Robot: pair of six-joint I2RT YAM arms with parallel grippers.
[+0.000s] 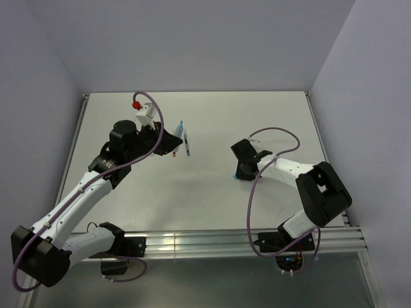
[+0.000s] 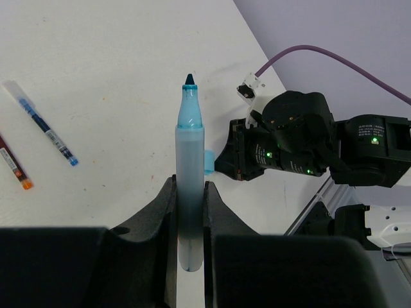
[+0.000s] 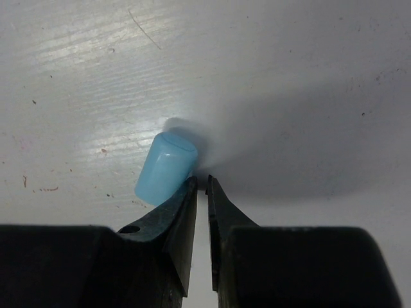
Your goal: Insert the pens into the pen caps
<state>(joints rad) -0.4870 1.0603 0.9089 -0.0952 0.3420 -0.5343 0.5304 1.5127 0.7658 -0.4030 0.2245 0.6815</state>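
Note:
My left gripper [image 2: 191,184] is shut on a light blue marker [image 2: 190,154], uncapped, with its dark tip pointing away from the wrist. In the top view this gripper [image 1: 173,136] holds the marker [image 1: 180,128] above the table's middle left. A light blue cap [image 3: 166,168] lies on the table just outside the left finger of my right gripper [image 3: 200,181], which is shut and empty. The cap also shows in the top view [image 1: 239,174] below the right gripper [image 1: 243,167]. A thin dark blue pen [image 2: 46,126] and a red pen [image 2: 14,163] lie side by side. Green and yellow markers and caps are out of view.
The white table [image 1: 212,192] ends in a metal rail [image 1: 244,240] at the near edge. Grey walls surround it. The dark blue pen [image 1: 187,145] lies just right of the left gripper. A purple cable [image 1: 253,192] loops off the right arm.

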